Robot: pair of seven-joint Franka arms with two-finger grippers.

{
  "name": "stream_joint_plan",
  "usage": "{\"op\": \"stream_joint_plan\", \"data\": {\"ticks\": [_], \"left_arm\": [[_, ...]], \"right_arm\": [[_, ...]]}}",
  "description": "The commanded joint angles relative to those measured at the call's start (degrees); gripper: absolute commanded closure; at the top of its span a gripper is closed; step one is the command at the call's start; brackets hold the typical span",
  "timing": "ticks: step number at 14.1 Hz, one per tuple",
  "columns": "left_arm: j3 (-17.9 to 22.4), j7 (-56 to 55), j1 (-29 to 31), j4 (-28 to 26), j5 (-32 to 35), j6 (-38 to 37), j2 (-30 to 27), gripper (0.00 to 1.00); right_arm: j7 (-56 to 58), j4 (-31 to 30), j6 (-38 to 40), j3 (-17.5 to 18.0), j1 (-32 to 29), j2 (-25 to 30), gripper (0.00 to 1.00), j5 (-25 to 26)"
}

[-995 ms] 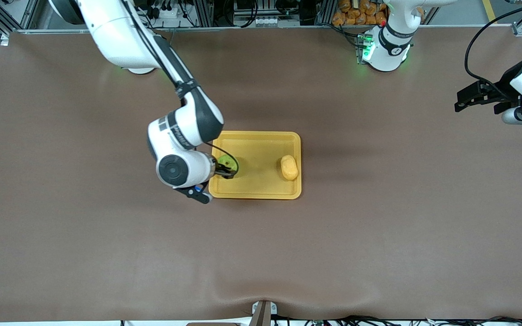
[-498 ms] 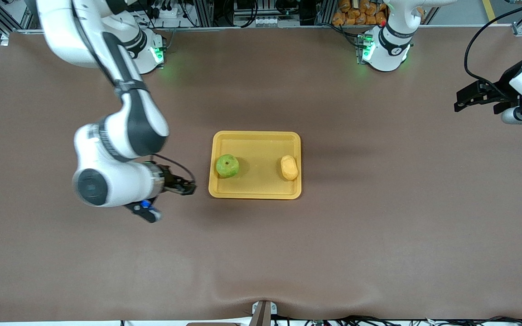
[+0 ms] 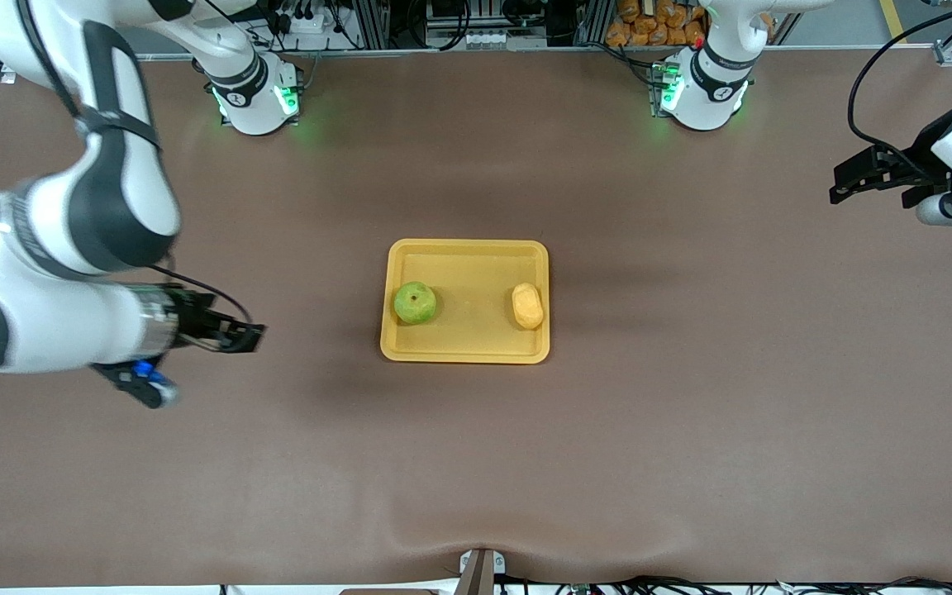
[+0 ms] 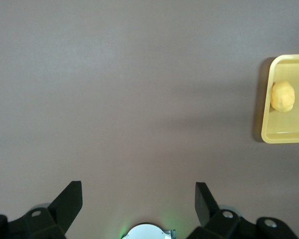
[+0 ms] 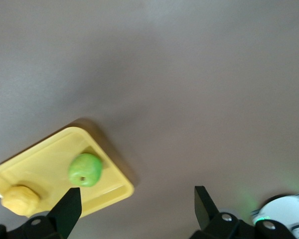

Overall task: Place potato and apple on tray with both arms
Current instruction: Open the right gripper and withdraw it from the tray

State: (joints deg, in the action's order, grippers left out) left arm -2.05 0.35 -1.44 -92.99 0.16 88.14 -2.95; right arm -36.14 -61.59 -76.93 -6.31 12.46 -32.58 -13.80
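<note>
Front view: the tray (image 3: 465,256) sits mid-desk with my apple (image 3: 415,302) and potato (image 3: 527,305) on it, apart. My right gripper (image 3: 251,337) hangs over bare desk toward the right arm's end; my left gripper (image 3: 840,183) waits over the left arm's edge.
Left wrist: fingers (image 4: 67,205) wide apart, empty (potato (image 4: 282,96) seen on the tray (image 4: 267,99)).
Right wrist: fingers (image 5: 69,209) spread, holding nothing; apple (image 5: 84,170) probably clear of the rim.

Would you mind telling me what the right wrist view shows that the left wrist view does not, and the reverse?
Only the right wrist view shows the apple, sitting on the tray; both show a green-lit arm base at the frame's edge. Only the left wrist view shows the open left gripper over bare table, far from the tray. Both show the potato on the tray, brown table and open fingers; the right gripper is also off the tray.
</note>
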Motion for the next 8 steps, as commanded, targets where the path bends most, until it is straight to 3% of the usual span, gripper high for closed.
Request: {"op": "stream_joint_plan", "data": {"ticks": [1, 4, 8], "left_arm": [[-0.8, -0.1, 0.1, 1.8, 1.0, -0.2, 0.4, 0.00], [-0.9, -0.2, 0.1, 1.8, 1.0, -0.2, 0.3, 0.00], [-0.9, -0.3, 0.1, 1.7, 2.2, -0.3, 0.4, 0.00]], "right_arm": [[8.2, -0.5, 3.3, 0.9, -2.0, 4.5, 0.00, 3.9], [9.9, -0.5, 5.7, 1.0, -5.6, 9.5, 0.00, 3.9], [20.0, -1.2, 7.1, 1.0, -7.7, 15.1, 0.00, 9.0]]}}
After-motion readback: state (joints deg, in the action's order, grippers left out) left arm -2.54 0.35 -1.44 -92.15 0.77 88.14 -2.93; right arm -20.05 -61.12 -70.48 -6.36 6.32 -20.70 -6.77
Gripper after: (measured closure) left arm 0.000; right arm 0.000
